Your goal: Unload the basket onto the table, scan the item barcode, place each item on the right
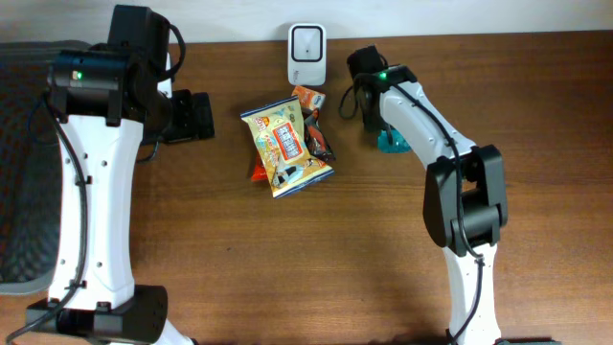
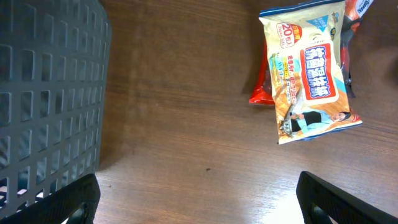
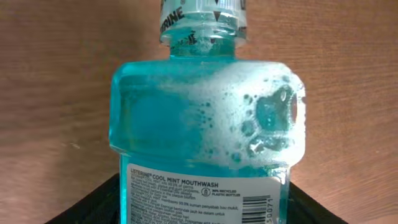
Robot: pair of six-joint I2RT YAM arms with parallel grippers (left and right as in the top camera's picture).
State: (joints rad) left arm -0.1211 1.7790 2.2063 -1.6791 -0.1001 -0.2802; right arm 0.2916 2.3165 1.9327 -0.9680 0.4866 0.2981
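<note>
A: Where does the mouthwash bottle (image 1: 391,142) lie relative to the right claw (image 3: 202,208)?
B: Between its jaws, long axis in line with the claw, cap pointing away from the wrist. The white scanner (image 1: 306,43) stands near, to the left and farther back, closest to this arm.
A: And the state of each claw?
B: Right: part-open, jaws against the bottle's sides, apparently releasing it. The left claw (image 2: 199,202): spread wide, empty, well apart from the bottle, near the snack packets (image 2: 308,74)

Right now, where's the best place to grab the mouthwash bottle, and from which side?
Grip the mouthwash bottle across its flat body at label height, from above, pinching its two narrow sides. Those sides run parallel; the neck tapers, and the barcode stays uncovered.
</note>
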